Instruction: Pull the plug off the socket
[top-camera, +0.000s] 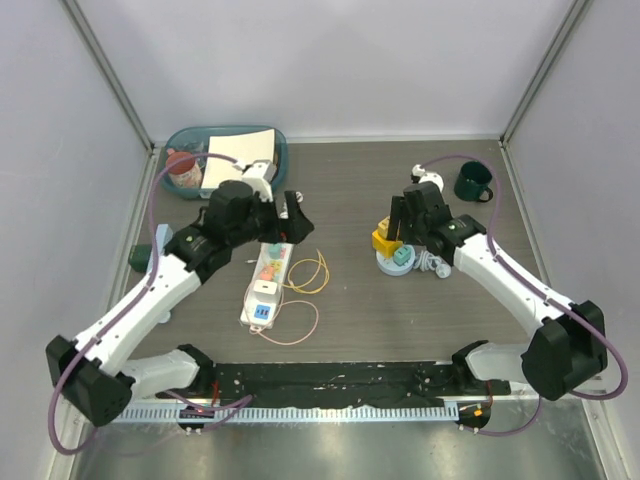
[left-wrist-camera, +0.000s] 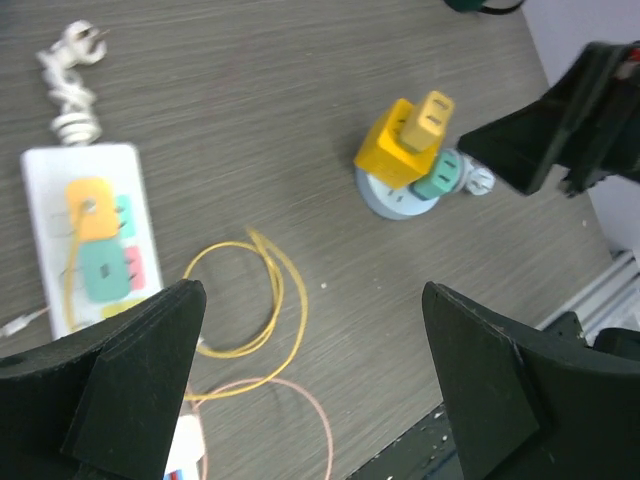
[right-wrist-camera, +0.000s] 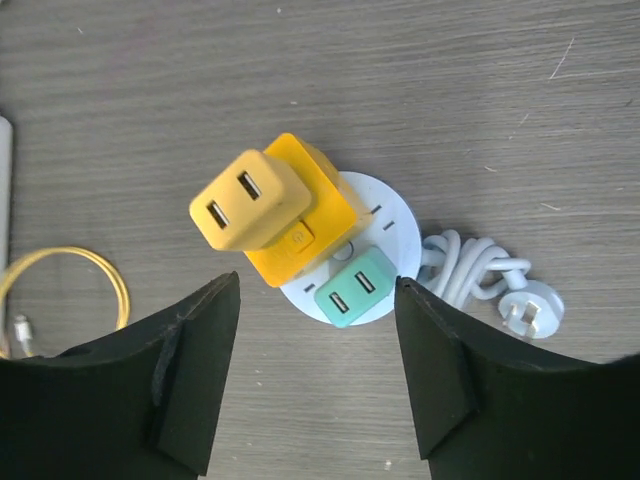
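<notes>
— Where's the plug from here?

— Close to us. The white plug (top-camera: 263, 293) sits on the power strip (top-camera: 270, 268), toward its near end, just beyond the blue outlet face. The strip slants away from us, left of centre.

— And those loops beside it?

— A pink cable (top-camera: 292, 325) curls by the strip's near end. A yellow cable (top-camera: 308, 272) loops just to its right, a little farther off.

— Is the left claw holding anything?

— No. The left claw (left-wrist-camera: 312, 300) hangs spread wide over the far end of the strip, with nothing between its fingers (the plug lies on our side of it, untouched).

— The right one?

— The right claw (right-wrist-camera: 315, 330) gapes too and grips nothing. It is poised over a round hub (right-wrist-camera: 385, 215) with a yellow cube (right-wrist-camera: 270, 215) stuck in it, well to the right of the strip.

— Anything farther back?

— A blue tray (top-camera: 185, 140) in the far left corner and a green mug (top-camera: 473, 182) at the far right.
</notes>
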